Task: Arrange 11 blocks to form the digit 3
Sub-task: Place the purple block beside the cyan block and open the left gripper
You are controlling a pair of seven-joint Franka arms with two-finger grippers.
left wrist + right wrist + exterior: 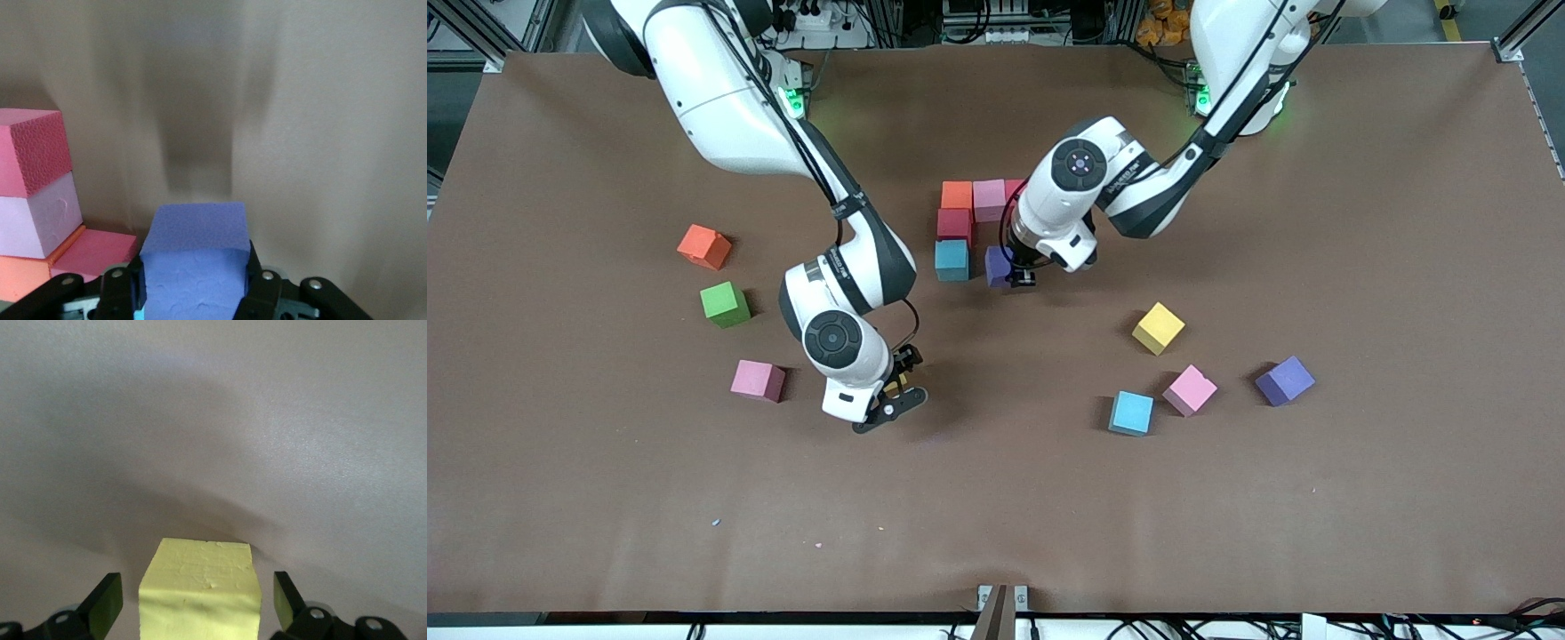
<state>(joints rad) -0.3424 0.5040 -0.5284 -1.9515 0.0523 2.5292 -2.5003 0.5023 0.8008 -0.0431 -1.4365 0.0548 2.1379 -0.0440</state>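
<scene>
My left tool is shut on the purple cube, which it holds just beside the light blue cube at the nearer end of the started digit 3. I cannot tell for sure if the purple cube already rests on the tabletop. If I open too early or come down a little tilted, it may push the light blue cube and the red cube out of line, and the bar becomes crooked.

My right tool stands wide around a yellow cube, not gripping it. If the fingers close off-centre, this cube can turn or slip away.

Loose cubes, also the green cube, lie well apart. I see no container here, so nothing is inside one.
</scene>
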